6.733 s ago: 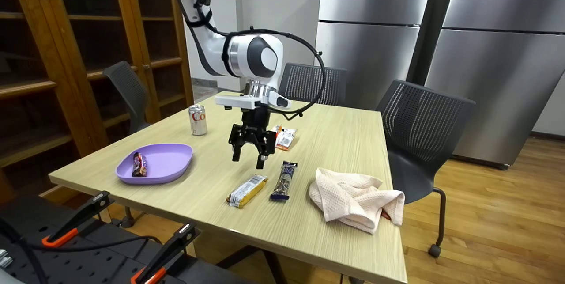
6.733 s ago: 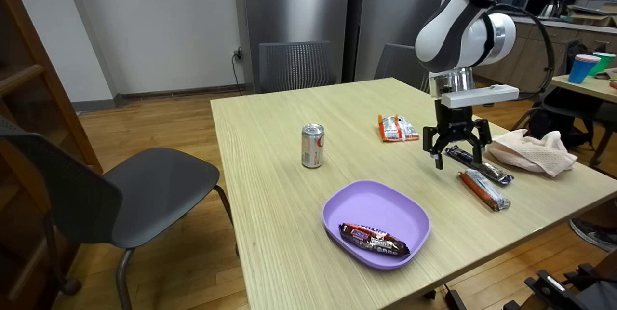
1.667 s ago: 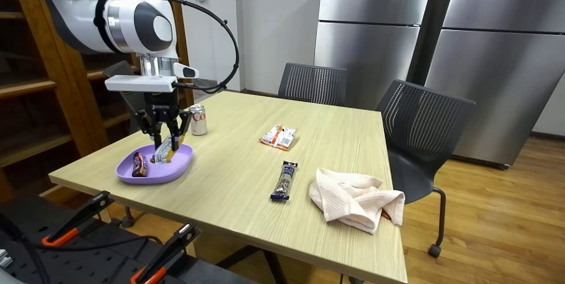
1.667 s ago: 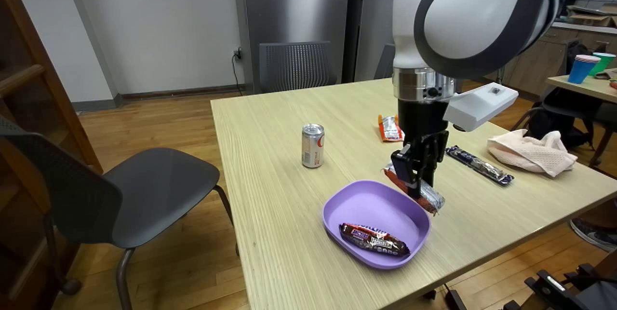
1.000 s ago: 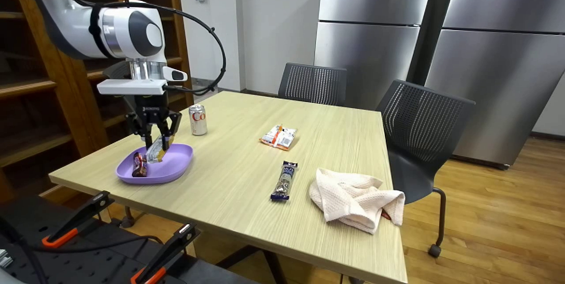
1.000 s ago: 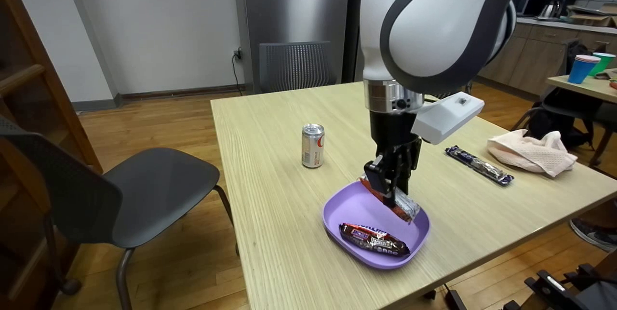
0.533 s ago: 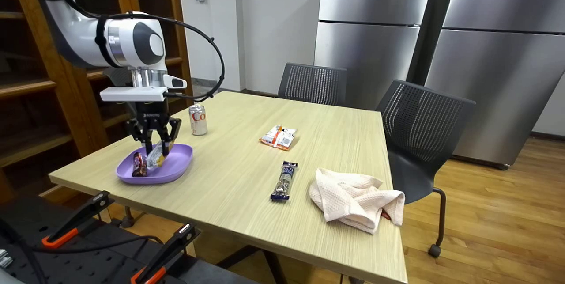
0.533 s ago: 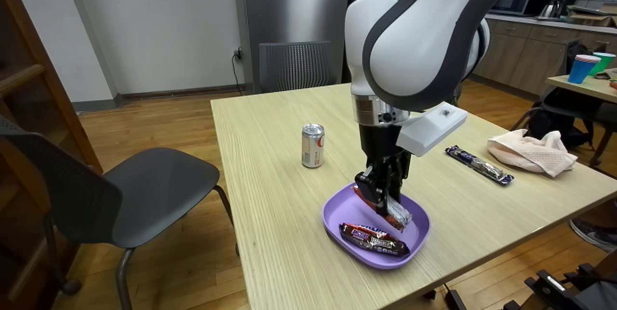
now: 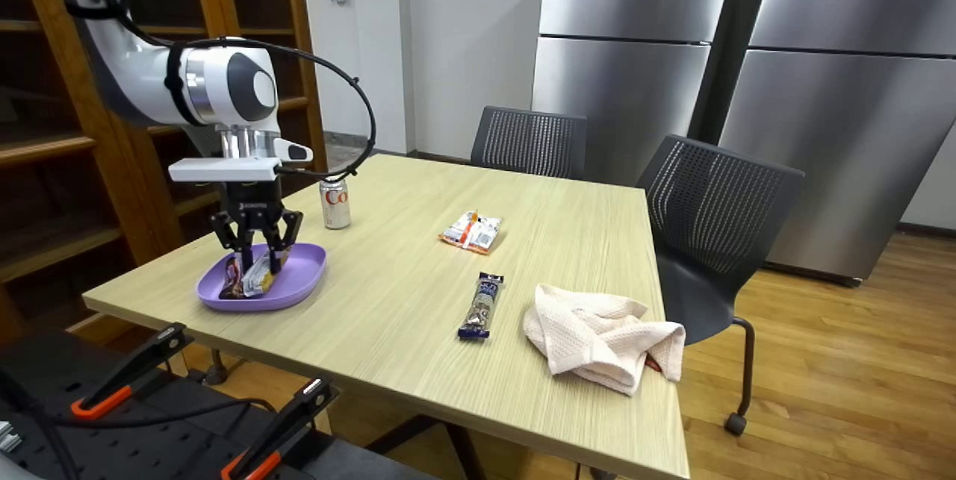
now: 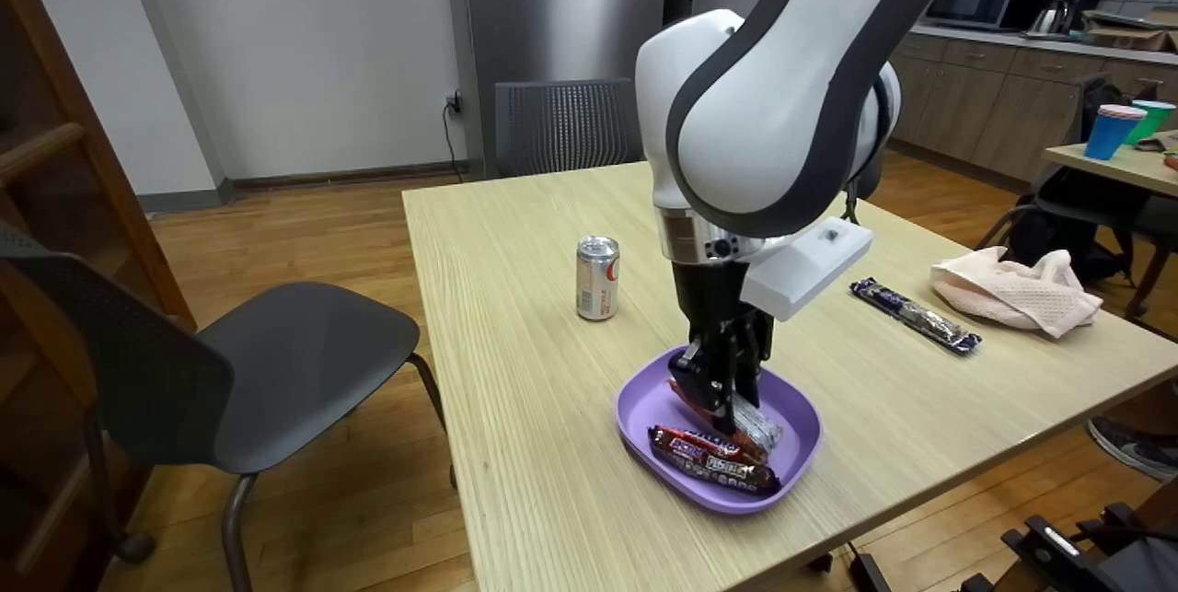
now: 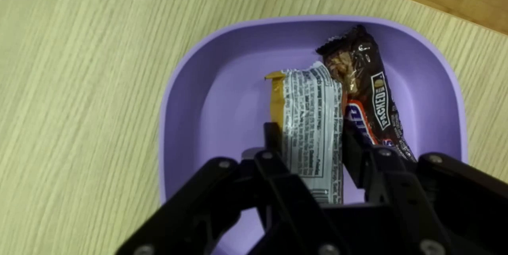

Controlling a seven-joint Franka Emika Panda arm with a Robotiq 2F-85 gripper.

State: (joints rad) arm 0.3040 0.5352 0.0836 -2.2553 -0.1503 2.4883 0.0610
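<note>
My gripper [image 11: 312, 140] is down within the purple dish [image 11: 234, 100], clasping a yellow-and-white wrapped bar [image 11: 311, 108] by its two long sides. In the wrist view, the bar's far end points to about 12 o'clock and its printed white face is turned up toward me. As I judge it, the placing is nearly complete: the bar is inside the dish's walls, and only its release is not yet done. I cannot tell whether its underside rests on the dish's floor. At its 2 o'clock, seeming to touch it, a brown candy bar [image 11: 371, 92] lies in the same dish, outside my grip.

Past the rim, counting the clock from the dish in an exterior view, a silver drink can [image 9: 335, 205] stands upright between 1 and 2 o'clock. On the pale tabletop [image 9: 403, 263], a white-and-orange snack bag [image 9: 472, 232] lies between 2 and 3, and a dark blue wrapped bar [image 9: 482, 307] at about 3, both well apart from me. A crumpled pale pink towel [image 9: 597, 334] lies farther out, just past 3. Beyond, a dark chair [image 9: 530, 138] stands at 2 o'clock, with a steel refrigerator [image 9: 624, 99] behind it.
</note>
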